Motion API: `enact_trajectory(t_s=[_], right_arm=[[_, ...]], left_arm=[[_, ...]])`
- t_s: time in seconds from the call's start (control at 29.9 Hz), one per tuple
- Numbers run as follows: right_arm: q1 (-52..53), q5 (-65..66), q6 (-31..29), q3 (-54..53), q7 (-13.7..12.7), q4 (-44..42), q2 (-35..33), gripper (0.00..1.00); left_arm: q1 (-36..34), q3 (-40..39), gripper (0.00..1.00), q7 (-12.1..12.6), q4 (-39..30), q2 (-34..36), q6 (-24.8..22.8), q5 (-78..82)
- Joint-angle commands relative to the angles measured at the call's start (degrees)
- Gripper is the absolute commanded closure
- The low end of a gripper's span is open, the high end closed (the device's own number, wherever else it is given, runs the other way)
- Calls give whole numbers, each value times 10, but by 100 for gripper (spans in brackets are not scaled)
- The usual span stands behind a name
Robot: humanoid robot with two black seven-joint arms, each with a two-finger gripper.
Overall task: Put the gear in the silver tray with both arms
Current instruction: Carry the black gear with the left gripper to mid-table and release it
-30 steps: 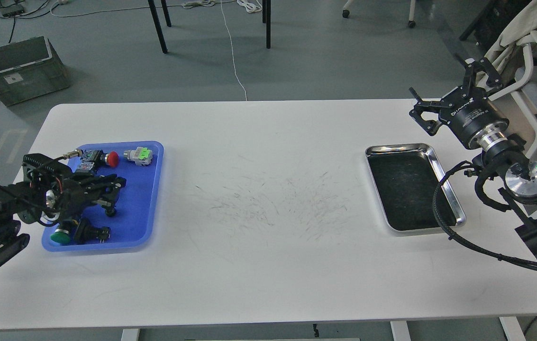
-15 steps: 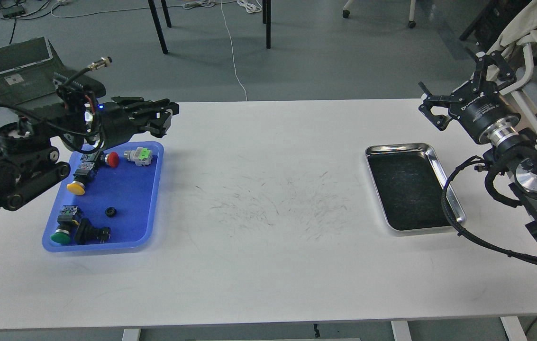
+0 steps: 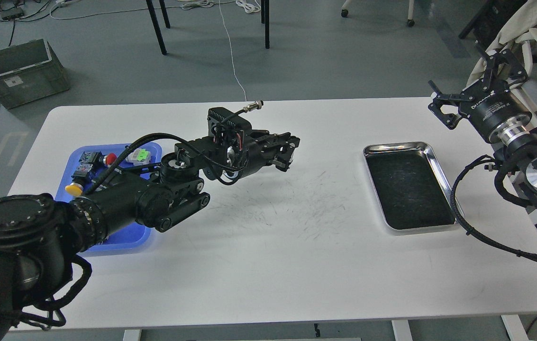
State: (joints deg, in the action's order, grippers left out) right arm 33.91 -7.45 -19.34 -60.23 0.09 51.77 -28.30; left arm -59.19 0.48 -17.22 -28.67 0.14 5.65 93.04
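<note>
The silver tray [image 3: 395, 147] lies at the right of the white table, its dark inside empty. My left arm reaches from the lower left across the table. Its gripper [image 3: 286, 151] hangs over the table's middle, well left of the silver tray. Its fingers are dark and close together, and I cannot tell whether they hold anything. No gear shows; my left arm hides much of the blue tray. My right gripper [image 3: 456, 66] is open and empty, raised beyond the table's far right edge, behind the silver tray.
A blue plastic tray [image 3: 155, 148] at the left holds a red button [image 3: 111, 158], a green-and-white part [image 3: 138, 155] and a yellow button [image 3: 74, 190]. A black cable [image 3: 467, 227] loops by the silver tray's right rim. A grey crate [image 3: 22, 71] stands on the floor.
My left arm has lifted off the blue tray and swung right to the table's middle. Half a second ago a small black gear lay in the blue tray. My right gripper has drifted slightly right and up.
</note>
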Motion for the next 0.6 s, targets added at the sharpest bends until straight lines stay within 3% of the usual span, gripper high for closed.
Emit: enact_trajectory(t_s=[0.0,0.3,0.57], right_arm=[[-2,0,0,-1,0,0,-5,1],[-14,0,0,-1,0,1,-13,1],[-15,0,2,-1,0,1,-19,1]], left_arm=[[0,14,93,9,-1,-1,1,-8],[40,14,93,39,-113,-1,-1,-5],[42,15,90,52,-133,-1,-4,-4]])
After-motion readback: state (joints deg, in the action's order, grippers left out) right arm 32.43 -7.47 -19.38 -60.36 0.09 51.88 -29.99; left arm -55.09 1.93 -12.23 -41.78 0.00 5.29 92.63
